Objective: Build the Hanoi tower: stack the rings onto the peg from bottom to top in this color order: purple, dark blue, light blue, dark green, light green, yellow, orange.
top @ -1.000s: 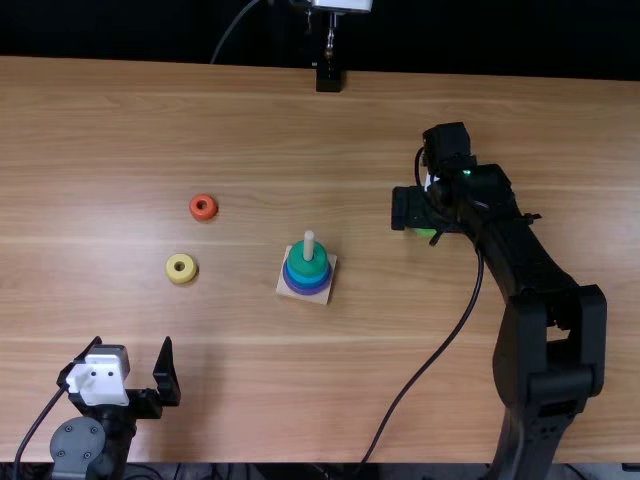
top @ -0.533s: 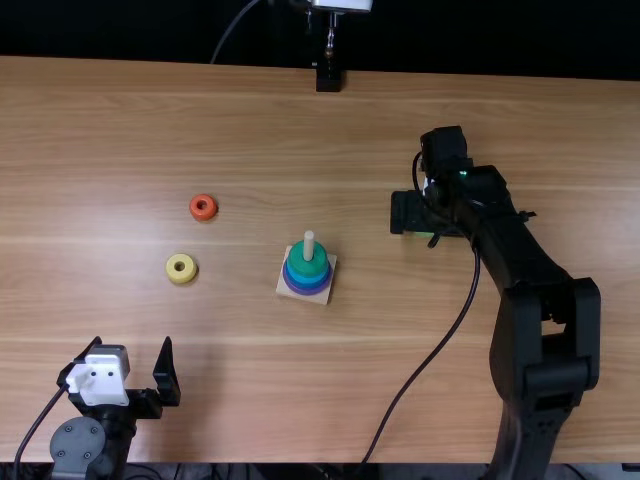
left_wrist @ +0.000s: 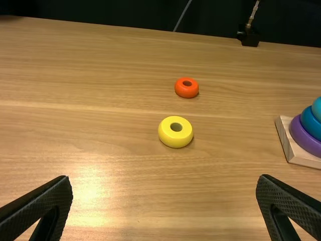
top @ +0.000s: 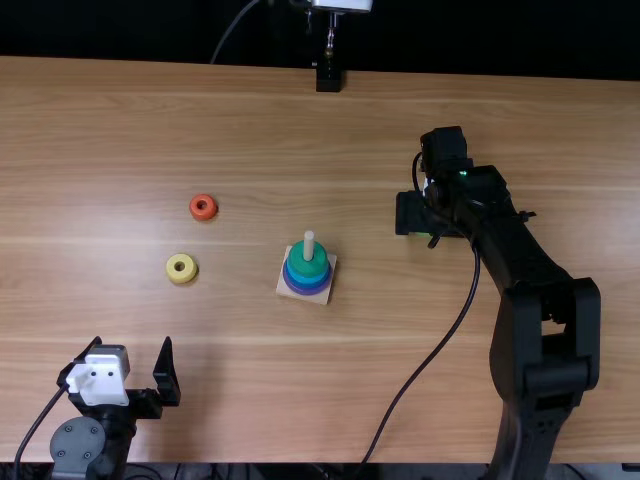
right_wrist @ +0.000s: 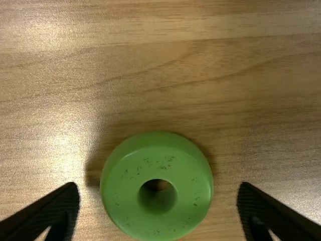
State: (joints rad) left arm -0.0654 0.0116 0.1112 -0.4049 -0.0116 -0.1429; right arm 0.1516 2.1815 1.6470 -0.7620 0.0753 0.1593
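Holds the right gripper (top: 425,215) released over the light brown table (top: 200,130), with fingers spread to either side of the light green ring (right_wrist: 157,216), lying flat, and gaps between. Has near the middle, well apart from that ring, the wooden base (top: 320,299) with its upright peg (top: 309,246), stacked with purple (top: 307,291) lowest, blue (top: 308,281) above and dark green (top: 297,261) uppermost. Keeps the left gripper (top: 132,342) spread and empty near the left corner, with the yellow ring (top: 173,270) beyond and the orange ring (top: 204,215) farther out.
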